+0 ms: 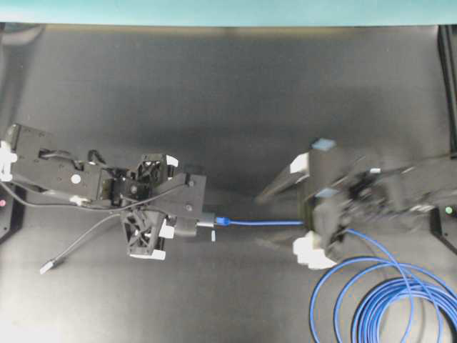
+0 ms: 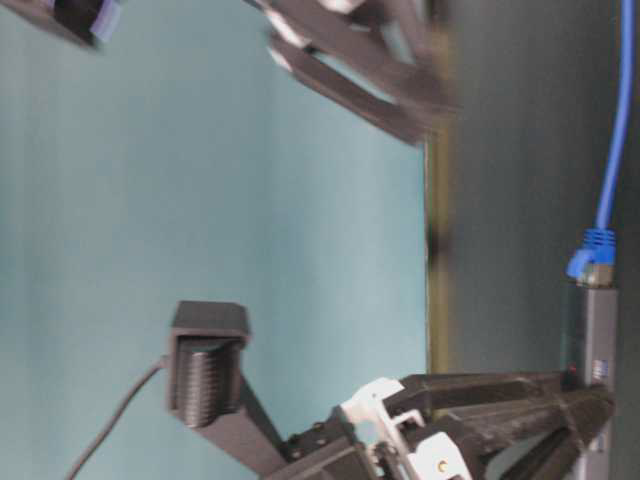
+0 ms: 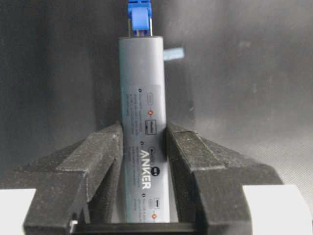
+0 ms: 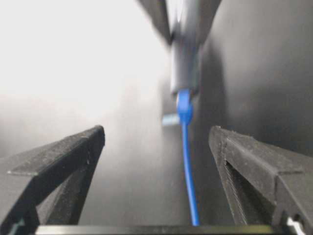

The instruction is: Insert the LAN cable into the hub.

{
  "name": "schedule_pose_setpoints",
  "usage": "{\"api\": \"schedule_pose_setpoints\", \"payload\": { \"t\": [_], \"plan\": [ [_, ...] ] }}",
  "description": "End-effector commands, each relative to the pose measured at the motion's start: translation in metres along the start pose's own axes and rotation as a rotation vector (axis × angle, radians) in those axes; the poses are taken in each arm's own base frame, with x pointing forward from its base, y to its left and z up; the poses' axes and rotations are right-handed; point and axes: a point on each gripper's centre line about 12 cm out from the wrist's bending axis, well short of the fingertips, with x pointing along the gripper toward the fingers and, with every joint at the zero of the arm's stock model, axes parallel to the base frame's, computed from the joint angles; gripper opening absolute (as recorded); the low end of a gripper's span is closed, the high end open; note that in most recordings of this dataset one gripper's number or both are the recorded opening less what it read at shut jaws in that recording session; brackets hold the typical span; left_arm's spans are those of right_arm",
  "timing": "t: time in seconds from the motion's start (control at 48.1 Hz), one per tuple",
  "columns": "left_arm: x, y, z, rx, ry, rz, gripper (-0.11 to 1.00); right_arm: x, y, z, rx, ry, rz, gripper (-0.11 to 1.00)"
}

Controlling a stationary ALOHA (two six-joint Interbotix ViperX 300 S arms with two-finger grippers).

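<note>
Overhead, a dark matte table [image 1: 228,93] fills the view, with a teal wall [image 1: 228,11] along its top edge. On the left, the left gripper [image 1: 187,221] pinches the slim grey bar-shaped hub [image 3: 144,122] between its two black fingers [image 3: 98,161], which press against the hub's long sides. The hub's front end sticks out past the fingertips, pointing right in the overhead view. White lettering on the hub's face reads "ANKER"; the smaller print and port symbols beside it are too fine to read. A thin grey tail cable [image 1: 78,246] trails from the left arm down to a small pale plug [image 1: 47,268] lying on the table at lower left.

The bright-blue LAN cable [image 1: 264,223] has its blue plug [image 1: 223,222] seated in the hub's front end. From there the cable runs straight to the right, passes under the right gripper [image 1: 303,207], and ends in loose coils [image 1: 389,300] at lower right.

The right gripper has its black fingers [image 4: 63,161] spread wide apart, one on each side of the cable, touching neither cable nor hub. It stands well apart from the plug. A small pale-blue marker [image 3: 173,53] lies on the table just beside the hub's front end. Nothing stands between the two grippers except the straight run of cable.
</note>
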Motion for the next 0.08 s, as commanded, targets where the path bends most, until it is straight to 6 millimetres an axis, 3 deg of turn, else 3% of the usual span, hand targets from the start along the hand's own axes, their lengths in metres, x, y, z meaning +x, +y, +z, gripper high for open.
{"api": "schedule_pose_setpoints", "payload": {
  "t": [0.0, 0.062],
  "plan": [
    [-0.0008, 0.0003, 0.0049, -0.002, -0.025, 0.001, 0.29, -0.0167, 0.0042, 0.0127, 0.006, -0.071, 0.020, 0.84],
    [-0.0008, 0.0003, 0.0058, -0.008, -0.032, 0.001, 0.29, -0.0259, 0.0039, 0.0123, 0.007, -0.093, 0.025, 0.84]
  ]
}}
